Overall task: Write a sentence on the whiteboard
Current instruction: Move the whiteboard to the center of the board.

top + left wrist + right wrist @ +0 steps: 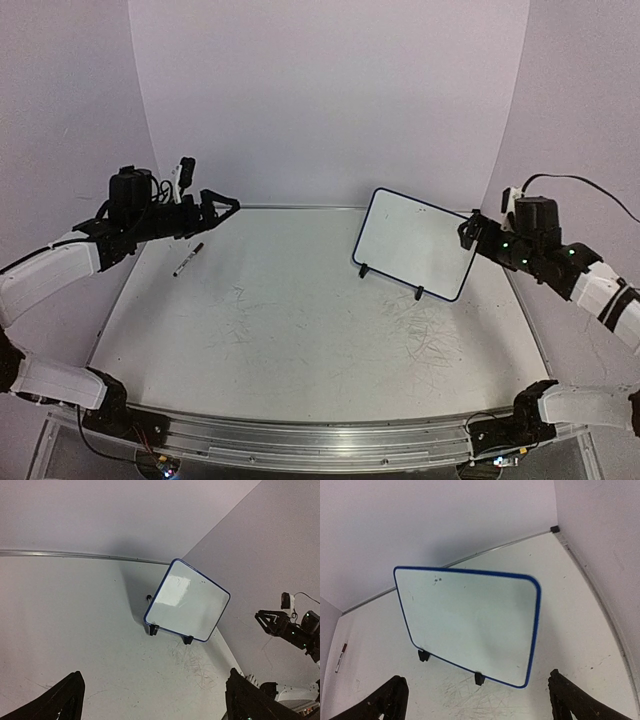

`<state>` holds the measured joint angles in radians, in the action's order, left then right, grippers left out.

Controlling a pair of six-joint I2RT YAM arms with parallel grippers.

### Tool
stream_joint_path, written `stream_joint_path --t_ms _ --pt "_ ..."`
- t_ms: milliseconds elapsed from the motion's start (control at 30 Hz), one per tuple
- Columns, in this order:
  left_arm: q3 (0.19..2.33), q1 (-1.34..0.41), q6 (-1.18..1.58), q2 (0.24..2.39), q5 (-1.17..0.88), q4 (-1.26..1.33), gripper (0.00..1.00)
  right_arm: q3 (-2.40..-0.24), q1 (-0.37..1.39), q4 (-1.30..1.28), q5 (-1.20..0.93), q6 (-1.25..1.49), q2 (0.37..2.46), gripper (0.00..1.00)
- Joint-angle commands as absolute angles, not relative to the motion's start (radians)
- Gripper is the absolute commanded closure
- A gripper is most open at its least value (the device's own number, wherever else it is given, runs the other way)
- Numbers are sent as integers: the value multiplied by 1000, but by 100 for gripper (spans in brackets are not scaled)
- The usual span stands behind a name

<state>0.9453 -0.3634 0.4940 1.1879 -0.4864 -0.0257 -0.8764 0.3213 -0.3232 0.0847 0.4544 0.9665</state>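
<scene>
Whiteboard stands at about 2 o'clock on the counter, propped on two black feet. Its face looks toward the arms, which I judge gives a pen tip a firm, reachable surface. The face is blank apart from a few specks near the top, so no sentence is written yet.

A marker lies flat at about 10 o'clock, well apart from the board. Whether it is capped is too small to tell.

The left arm hovers near the marker, just behind it. Its jaws are wide and hold nothing, and its wrist view shows one finger in each bottom corner. That position suits picking up the marker, which is likely the first step.

The right arm sits at about 3 o'clock, near the board's right edge and facing it. Its jaws are also wide and empty. It probably waits there to steady the light board, which could slide or tip under writing pressure.
</scene>
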Motion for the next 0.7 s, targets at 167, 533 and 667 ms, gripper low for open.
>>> stream_joint_path --t_ms 167,533,667 --pt "925 -534 542 1318 -415 -22 1 -953 555 -278 157 807 1357 2" --pt "903 -750 550 1404 -316 -20 1 -824 355 -155 140 577 1222 2" --pt "899 -789 555 1431 -297 -5 1 -760 231 -75 14 500 1168 2"
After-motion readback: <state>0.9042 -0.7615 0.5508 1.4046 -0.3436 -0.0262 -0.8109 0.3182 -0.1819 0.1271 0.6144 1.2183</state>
